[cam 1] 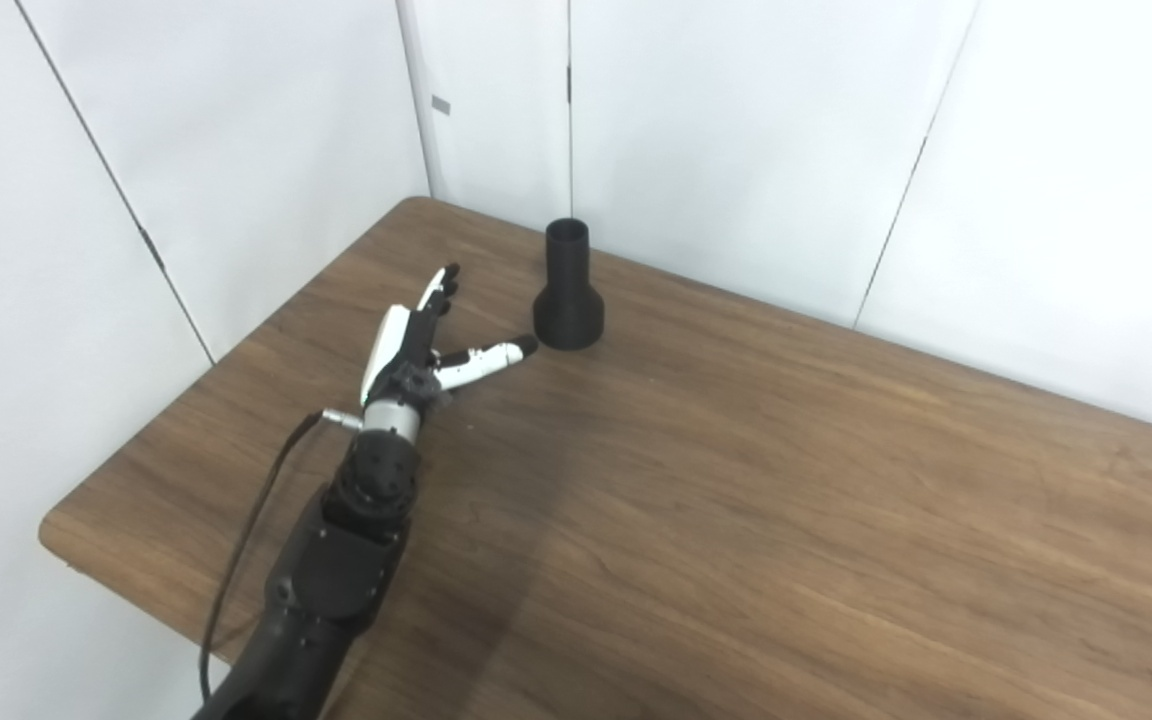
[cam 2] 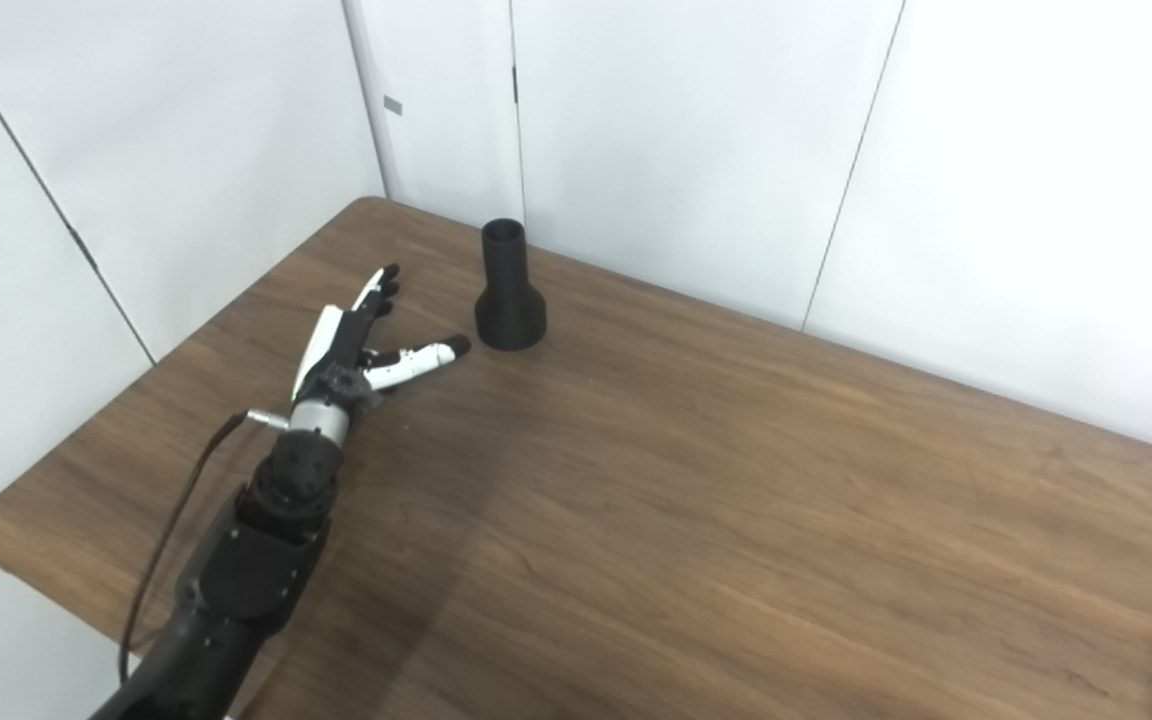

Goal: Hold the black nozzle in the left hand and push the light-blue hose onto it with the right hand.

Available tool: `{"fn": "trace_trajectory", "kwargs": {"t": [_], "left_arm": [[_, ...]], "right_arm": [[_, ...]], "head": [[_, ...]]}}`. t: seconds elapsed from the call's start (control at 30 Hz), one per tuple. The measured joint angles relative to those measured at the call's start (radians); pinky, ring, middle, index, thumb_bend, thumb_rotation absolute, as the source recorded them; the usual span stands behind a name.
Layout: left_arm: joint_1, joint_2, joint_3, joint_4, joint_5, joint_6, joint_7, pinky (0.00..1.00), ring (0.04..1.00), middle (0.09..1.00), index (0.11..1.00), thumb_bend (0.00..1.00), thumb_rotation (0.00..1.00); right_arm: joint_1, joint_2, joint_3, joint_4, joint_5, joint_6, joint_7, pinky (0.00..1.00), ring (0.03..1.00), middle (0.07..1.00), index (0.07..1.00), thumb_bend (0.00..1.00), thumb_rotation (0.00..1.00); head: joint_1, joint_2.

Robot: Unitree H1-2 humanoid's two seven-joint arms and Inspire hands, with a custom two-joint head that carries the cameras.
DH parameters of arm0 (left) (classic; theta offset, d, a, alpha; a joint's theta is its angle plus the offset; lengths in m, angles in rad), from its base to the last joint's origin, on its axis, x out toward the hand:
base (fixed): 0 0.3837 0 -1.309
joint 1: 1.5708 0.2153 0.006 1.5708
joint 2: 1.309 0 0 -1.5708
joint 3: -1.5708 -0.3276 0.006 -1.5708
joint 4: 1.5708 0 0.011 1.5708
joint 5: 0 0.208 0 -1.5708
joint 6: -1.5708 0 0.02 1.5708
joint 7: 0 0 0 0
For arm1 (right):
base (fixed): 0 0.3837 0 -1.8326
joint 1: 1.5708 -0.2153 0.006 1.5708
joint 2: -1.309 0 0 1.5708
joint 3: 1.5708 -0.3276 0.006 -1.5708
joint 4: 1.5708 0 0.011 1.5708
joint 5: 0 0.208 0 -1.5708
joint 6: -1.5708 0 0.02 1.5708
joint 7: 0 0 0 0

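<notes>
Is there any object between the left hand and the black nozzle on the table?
No, nothing visible: only bare table lies between the open left hand and the upright black nozzle.

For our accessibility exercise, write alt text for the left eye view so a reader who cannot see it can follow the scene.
A robot's left hand, open with fingers spread, reaches across a brown wooden table toward a black nozzle standing upright on its wide base near the far edge, not yet touching it. White wall panels stand behind; no hose or right hand is in view.
</notes>
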Motion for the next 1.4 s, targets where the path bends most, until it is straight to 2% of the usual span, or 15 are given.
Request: {"fn": "trace_trajectory", "kwargs": {"t": [0.27, 0.37, 0.5, 0.6, 0.67, 0.77, 0.8, 0.87, 0.9, 0.97, 1.0, 1.23, 1.3, 1.37, 1.4], "left_arm": [[-0.052, 0.039, -0.036, 0.062, 0.005, 0.026, -0.013, 0.82, 0.894, 0.922, 0.957, 1.00, 0.40], [-0.065, 0.045, -0.054, 0.083, 0.016, 0.024, -0.013, 0.79, 0.870, 0.905, 0.948, 1.00, 0.41], [-0.076, 0.052, -0.074, 0.094, 0.029, 0.025, -0.013, 0.77, 0.858, 0.896, 0.938, 1.00, 0.41], [-0.083, 0.057, -0.089, 0.091, 0.032, 0.044, -0.022, 0.72, 0.840, 0.885, 0.936, 1.00, 0.40], [-0.095, 0.067, -0.104, 0.088, 0.033, 0.069, -0.048, 0.63, 0.777, 0.825, 0.939, 1.00, 0.40], [-0.107, 0.085, -0.125, 0.079, 0.039, 0.109, -0.065, 0.69, 0.826, 0.864, 0.937, 1.00, 0.40], [-0.109, 0.092, -0.135, 0.073, 0.042, 0.120, -0.076, 0.62, 0.770, 0.825, 0.932, 1.00, 0.39], [-0.110, 0.105, -0.158, 0.055, 0.056, 0.148, -0.088, 0.57, 0.734, 0.809, 0.929, 1.00, 0.38], [-0.111, 0.107, -0.165, 0.051, 0.070, 0.156, -0.089, 0.41, 0.551, 0.651, 0.927, 1.00, 0.38], [-0.122, 0.113, -0.183, 0.049, 0.090, 0.173, -0.090, 0.35, 0.497, 0.609, 0.929, 1.00, 0.38], [-0.127, 0.118, -0.191, 0.049, 0.098, 0.182, -0.095, 0.38, 0.547, 0.651, 0.929, 1.00, 0.37], [-0.155, 0.119, -0.198, 0.076, 0.114, 0.187, -0.110, 0.30, 0.441, 0.579, 0.929, 1.00, 0.34], [-0.165, 0.119, -0.198, 0.094, 0.115, 0.187, -0.110, 0.30, 0.448, 0.573, 0.927, 1.00, 0.33], [-0.179, 0.118, -0.201, 0.118, 0.116, 0.187, -0.117, 0.37, 0.545, 0.657, 0.930, 1.00, 0.33], [-0.183, 0.117, -0.202, 0.124, 0.118, 0.187, -0.117, 0.34, 0.503, 0.622, 0.934, 1.00, 0.32]], "right_arm": [[0.007, 0.002, 0.001, -0.009, -0.001, 0.001, -0.001, 0.57, 0.661, 0.681, 0.640, 0.34, 0.27], [0.010, 0.004, 0.003, -0.015, -0.008, 0.001, -0.002, 0.55, 0.643, 0.666, 0.514, 0.47, 0.17], [0.015, 0.008, 0.005, -0.024, -0.016, 0.001, -0.003, 0.54, 0.632, 0.657, 0.499, 0.49, 0.16], [0.022, 0.014, 0.006, -0.035, -0.025, 0.001, -0.004, 0.52, 0.617, 0.645, 0.497, 0.49, 0.16], [0.027, 0.017, 0.006, -0.041, -0.030, 0.002, -0.005, 0.51, 0.610, 0.640, 0.497, 0.49, 0.16], [0.035, 0.023, 0.006, -0.052, -0.035, 0.002, -0.011, 0.50, 0.607, 0.638, 0.497, 0.49, 0.16], [0.036, 0.024, 0.006, -0.053, -0.037, 0.002, -0.011, 0.50, 0.609, 0.641, 0.497, 0.49, 0.16], [0.038, 0.024, 0.007, -0.055, -0.042, 0.002, -0.011, 0.50, 0.610, 0.641, 0.497, 0.49, 0.16], [0.039, 0.024, 0.008, -0.057, -0.046, 0.002, -0.012, 0.50, 0.611, 0.643, 0.497, 0.49, 0.16], [0.043, 0.026, 0.008, -0.062, -0.051, 0.002, -0.012, 0.49, 0.614, 0.646, 0.497, 0.49, 0.16], [0.044, 0.027, 0.008, -0.064, -0.051, 0.002, -0.013, 0.49, 0.618, 0.650, 0.497, 0.49, 0.16], [0.058, 0.028, 0.010, -0.076, -0.058, 0.001, -0.013, 0.50, 0.628, 0.659, 0.498, 0.49, 0.17], [0.066, 0.031, 0.011, -0.085, -0.060, 0.002, -0.014, 0.50, 0.632, 0.663, 0.498, 0.49, 0.17], [0.079, 0.037, 0.014, -0.102, -0.064, 0.004, -0.017, 0.50, 0.636, 0.667, 0.498, 0.49, 0.17], [0.085, 0.040, 0.015, -0.110, -0.067, 0.005, -0.017, 0.50, 0.636, 0.667, 0.498, 0.49, 0.17]], "head": [[-0.021, -0.003], [-0.031, -0.005], [-0.035, -0.005], [-0.045, -0.005], [-0.051, -0.005], [-0.055, -0.003], [-0.060, -0.003], [-0.066, -0.002], [-0.066, -0.002], [-0.071, 0.000], [-0.072, 0.000], [-0.098, 0.003], [-0.101, 0.003], [-0.109, 0.005], [-0.112, 0.005]]}}
